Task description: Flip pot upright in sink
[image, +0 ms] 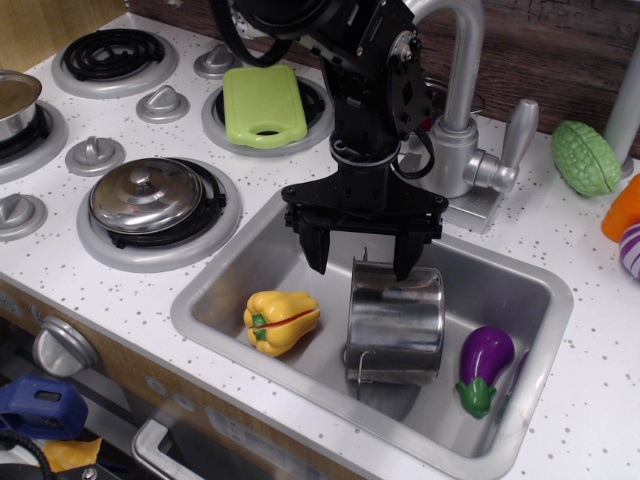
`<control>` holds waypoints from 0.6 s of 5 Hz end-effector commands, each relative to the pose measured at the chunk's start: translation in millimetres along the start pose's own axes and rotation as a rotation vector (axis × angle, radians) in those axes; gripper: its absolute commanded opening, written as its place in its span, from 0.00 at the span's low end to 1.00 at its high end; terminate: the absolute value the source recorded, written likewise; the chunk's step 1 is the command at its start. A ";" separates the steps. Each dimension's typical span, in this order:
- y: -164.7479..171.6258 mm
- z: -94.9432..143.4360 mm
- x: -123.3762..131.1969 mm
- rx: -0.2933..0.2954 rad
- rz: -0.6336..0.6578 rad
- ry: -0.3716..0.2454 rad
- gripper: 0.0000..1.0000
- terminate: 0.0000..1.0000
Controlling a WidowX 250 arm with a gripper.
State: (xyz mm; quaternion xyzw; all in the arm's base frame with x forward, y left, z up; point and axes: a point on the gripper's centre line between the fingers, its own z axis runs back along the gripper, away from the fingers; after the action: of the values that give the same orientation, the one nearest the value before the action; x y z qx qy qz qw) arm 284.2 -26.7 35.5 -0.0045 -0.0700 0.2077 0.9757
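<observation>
Pincer: the gripper [362, 262] hangs over the sink, fingers spread wide, nothing between them.
Fingers: two black prongs point down; the left one [316, 250] hangs clear over the basin floor, the right one sits at the far top edge of the pot, and contact there is too close to call.
Arm: black, bulky, coming down from the top of the view, in front of the faucet.
Pot: the pot [395, 322] lies in the sink, just below the spread fingers; shiny steel side facing us, a thin wire loop handle showing at its near lower left edge. Which end is the mouth, hard to tell from here.
Sink: the sink [215, 280] is a steel basin set in the white speckled countertop [590, 400].
Left of the pot: a yellow toy pepper [281, 321], near but apart.
Right of the pot: a purple toy eggplant [483, 366], by the right wall.
Faucet: the silver faucet [463, 110] stands behind the basin.
Stove side: a lidded steel pot [147, 195] sits on the near burner, a green cutting board [264, 105] on the far one.
</observation>
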 end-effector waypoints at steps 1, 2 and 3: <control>0.0 0.0 0.0 0.000 0.000 0.000 1.00 0.00; 3.6 -4.1 0.0 -0.090 0.025 -0.022 1.00 0.00; 5.5 -3.4 1.2 -0.176 0.056 0.008 1.00 0.00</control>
State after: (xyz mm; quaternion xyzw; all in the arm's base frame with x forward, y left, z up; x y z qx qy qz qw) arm 277.7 -21.4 19.2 -0.1243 -0.0610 0.2401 0.9608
